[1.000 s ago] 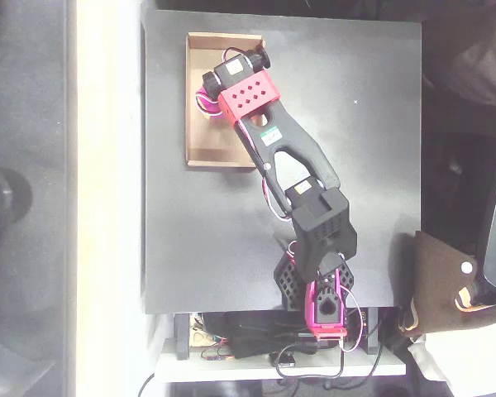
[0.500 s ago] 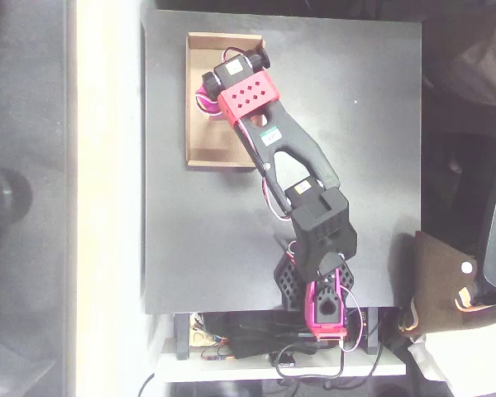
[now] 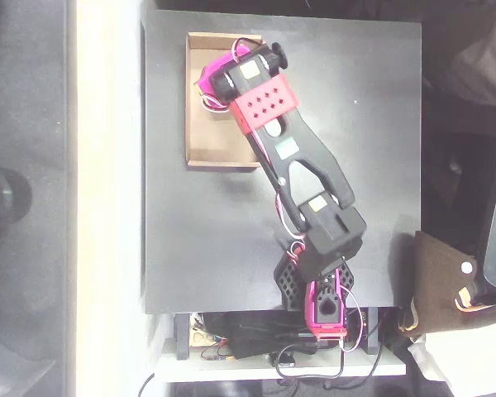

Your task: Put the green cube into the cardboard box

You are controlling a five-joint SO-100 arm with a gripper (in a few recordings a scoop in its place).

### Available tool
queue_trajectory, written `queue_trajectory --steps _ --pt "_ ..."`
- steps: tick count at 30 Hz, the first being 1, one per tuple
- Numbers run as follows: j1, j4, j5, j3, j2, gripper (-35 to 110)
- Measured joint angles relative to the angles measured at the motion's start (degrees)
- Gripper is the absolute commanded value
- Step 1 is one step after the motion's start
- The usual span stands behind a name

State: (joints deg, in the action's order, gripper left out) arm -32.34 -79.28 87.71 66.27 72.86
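Note:
The cardboard box (image 3: 208,139) lies at the back left of the black table in the overhead view. The arm reaches over it from the base at the front. My magenta gripper (image 3: 209,81) hangs over the upper half of the box, mostly covered by the black wrist motor and the red perforated plate (image 3: 264,103). Its fingers are hidden from above, so I cannot tell how the jaws stand. The green cube is hidden; no green shows on the box floor or on the table.
The black table (image 3: 364,149) ends close to the box's left wall, beside a pale strip (image 3: 107,198). The arm's base (image 3: 318,294) and its cables sit at the front edge. A brown bag (image 3: 446,281) lies off the table to the right.
The wrist has swung up and to the right over the box, and the forearm and elbow have shifted right with it. The box has not moved.

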Motion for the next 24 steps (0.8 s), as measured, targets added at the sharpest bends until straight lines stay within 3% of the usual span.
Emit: queue_trajectory --steps 12,24 --pt "1.6 0.0 0.0 0.0 19.7 41" --pt "12.5 0.0 0.2 0.0 29.9 41"
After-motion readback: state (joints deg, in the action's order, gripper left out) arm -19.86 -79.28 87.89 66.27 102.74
